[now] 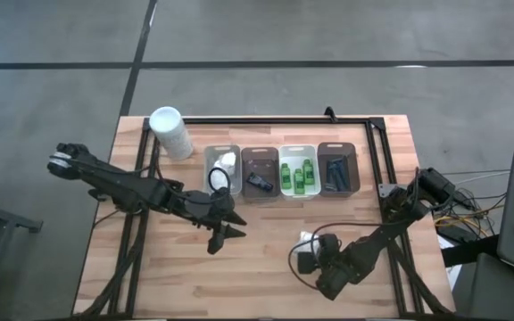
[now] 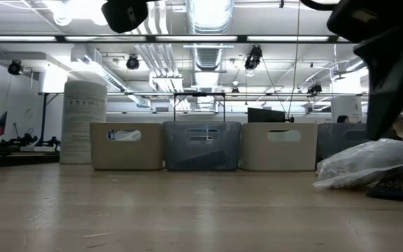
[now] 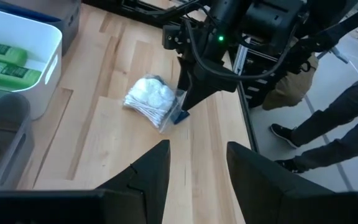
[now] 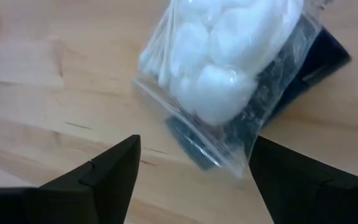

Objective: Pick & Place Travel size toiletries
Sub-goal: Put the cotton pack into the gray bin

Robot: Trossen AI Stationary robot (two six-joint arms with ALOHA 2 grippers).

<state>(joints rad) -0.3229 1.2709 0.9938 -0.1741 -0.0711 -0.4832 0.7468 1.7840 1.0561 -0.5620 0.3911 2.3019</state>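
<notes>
A clear packet of white puffs (image 4: 219,65) lies on the wooden table, partly on a small flat black piece (image 4: 325,59). It also shows in the left wrist view (image 3: 149,99) and the low view (image 2: 366,164). My right gripper (image 4: 191,180) is open just above the packet, one finger on either side, near the table's front right (image 1: 318,259). My left gripper (image 3: 197,171) is open and empty over the table's middle (image 1: 226,230), pointing toward the packet. More toiletries lie in the trays at the back.
Four trays stand in a row at the back: white puffs (image 1: 222,168), black pieces (image 1: 261,174), green bottles (image 1: 299,174), dark sticks (image 1: 337,171). A tall white cylinder (image 1: 171,132) stands to their left. A person's legs (image 3: 328,118) show beyond the table's right edge.
</notes>
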